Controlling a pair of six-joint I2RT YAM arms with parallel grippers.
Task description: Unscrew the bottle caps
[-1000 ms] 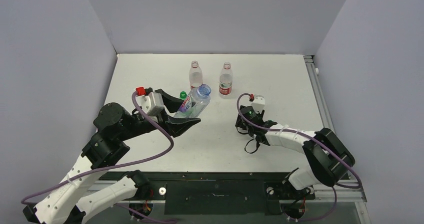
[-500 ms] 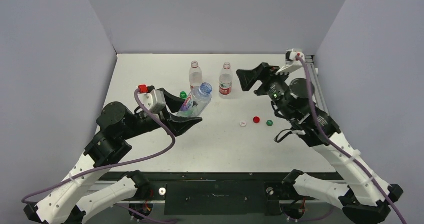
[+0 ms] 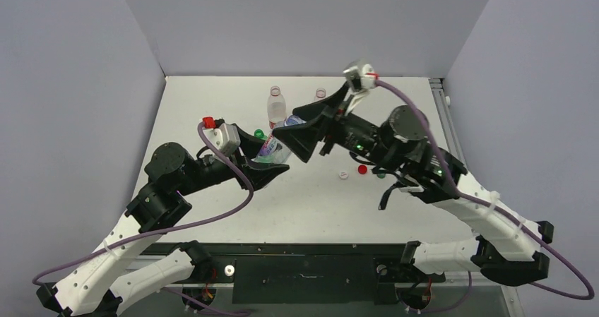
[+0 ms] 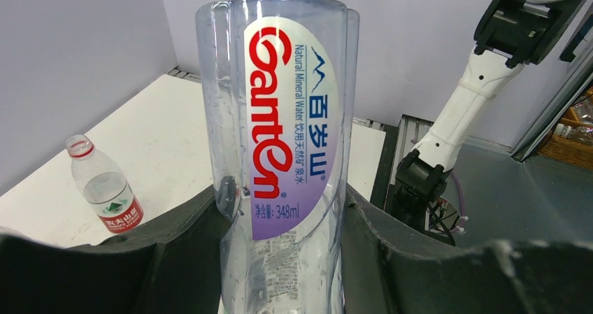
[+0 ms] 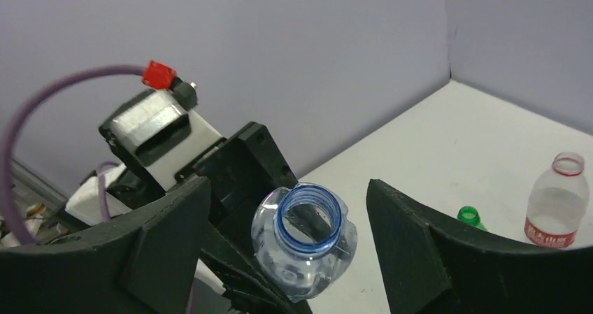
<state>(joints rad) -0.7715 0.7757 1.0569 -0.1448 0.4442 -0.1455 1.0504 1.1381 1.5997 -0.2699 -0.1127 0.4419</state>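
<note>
Top external: right gripper [image 3: 297, 135] is now at the mouth of the pale-blue bottle [image 3: 277, 146], which hangs tilted above the table [image 3: 212, 105], left of centre. One second back this gripper is low over the table, right of centre. Half a second back it is raised toward the rear right with its jaws spreading. Since then it swings left across the table to the bottle.

Right wrist: jaws stand wide, one either side of the bottle's neck, and neither touches it. The mouth shows an open blue ring with no cap on it.

Left gripper [image 3: 265, 163] is clenched on the bottle's lower body, as it is a second ago. The bottle shifts only slightly.

Caps: the whitish cap [image 3: 343, 175] and red cap [image 3: 362, 169] lie loose on the table where the right gripper was. The green cap [image 3: 379, 175] is just beside them, part-hidden by the right forearm. I cannot find a second red cap.

At the rear, the red-label bottles [image 3: 276, 107] appear open-mouthed in the wrist views. The green bottle [image 3: 259, 134] is mostly hidden behind the left gripper.

Judgement: the held bottle is already uncapped, so this approach has nothing to twist. Task looks nearly done.
</note>
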